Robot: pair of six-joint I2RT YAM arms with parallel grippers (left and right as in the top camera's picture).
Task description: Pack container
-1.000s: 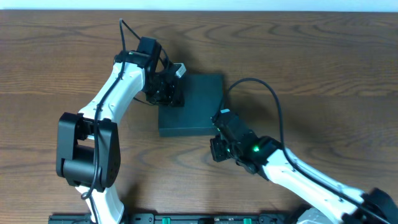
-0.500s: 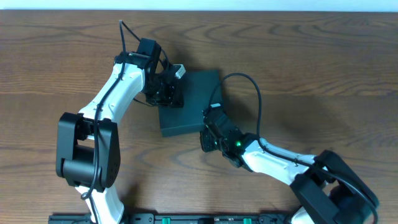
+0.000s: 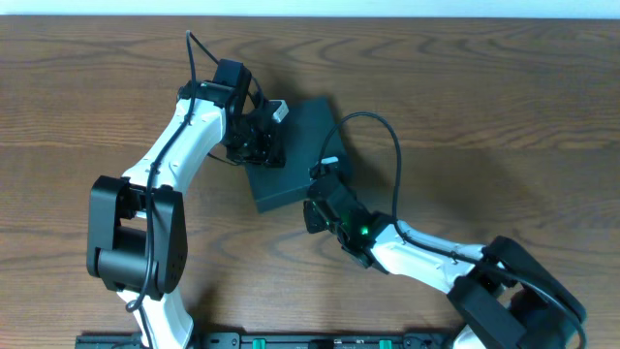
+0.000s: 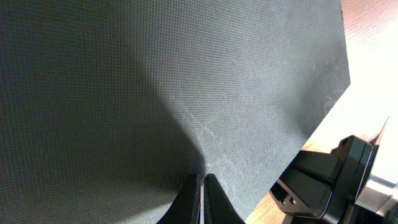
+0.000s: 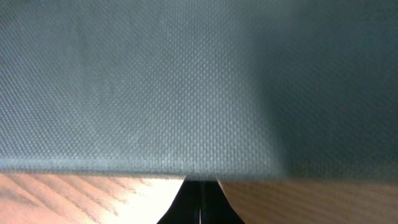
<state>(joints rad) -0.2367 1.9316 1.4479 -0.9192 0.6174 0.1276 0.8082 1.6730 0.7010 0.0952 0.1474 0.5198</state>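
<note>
Turned counterclockwise since before, container touches right arm's closed jaws.

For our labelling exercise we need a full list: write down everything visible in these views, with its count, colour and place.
box: one, dark teal, closed, mid-table, turned askew
table: one, brown wood grain, under everything
cables: two, black, one looping off each arm
arms: two, white with black joints, reaching in from the near left and near right
left fingers: one pair, black, shut, at the box's top near its left edge
right fingers: one pair, black, shut, at the box's near side wall, low by the table
</note>
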